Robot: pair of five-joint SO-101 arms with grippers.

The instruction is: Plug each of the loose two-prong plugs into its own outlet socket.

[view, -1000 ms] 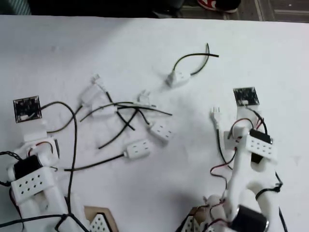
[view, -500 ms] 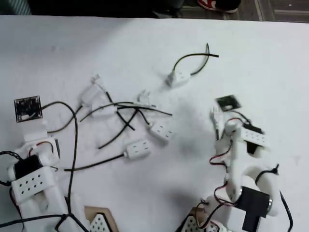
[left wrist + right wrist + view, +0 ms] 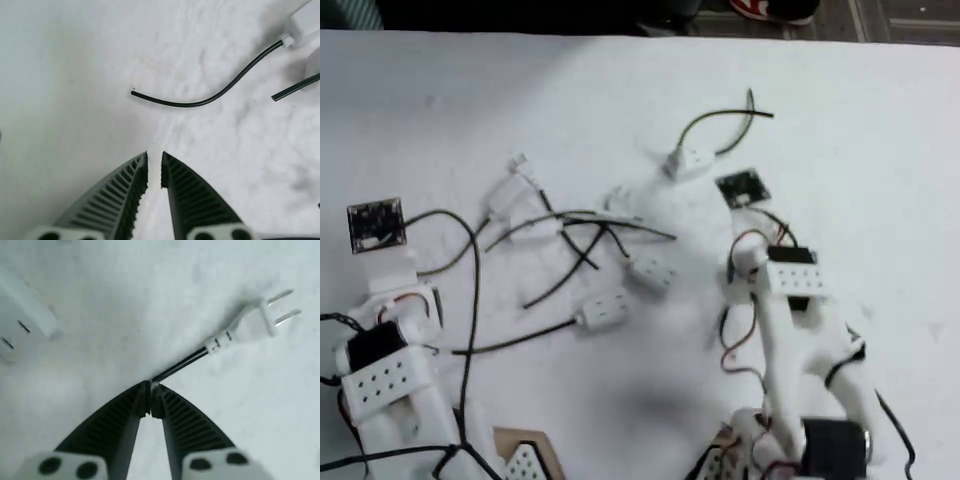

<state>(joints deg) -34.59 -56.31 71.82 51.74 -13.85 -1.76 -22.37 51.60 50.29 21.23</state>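
Note:
My right gripper (image 3: 150,387) is shut on the black cord of a white two-prong plug (image 3: 255,322), which hangs just past the fingertips with its prongs pointing away. A white outlet socket (image 3: 22,322) lies close beside it. In the high view the right arm (image 3: 775,275) stands near the back socket (image 3: 688,160) and its curled cord. Four more sockets (image 3: 605,308) (image 3: 652,270) and loose plugs (image 3: 507,197) (image 3: 618,200) lie mid-table among crossed black cords. My left gripper (image 3: 154,156) hovers slightly open and empty over bare table near a cord (image 3: 200,102).
The left arm (image 3: 380,370) sits at the table's front left, with a thick black cable (image 3: 470,330) running past it. The far table edge (image 3: 620,35) borders a dark floor. Bare white table lies to the right of the right arm.
The right arm has swung left and toward the back socket, taking the white plug with it from its spot on the table. The left arm has stayed still.

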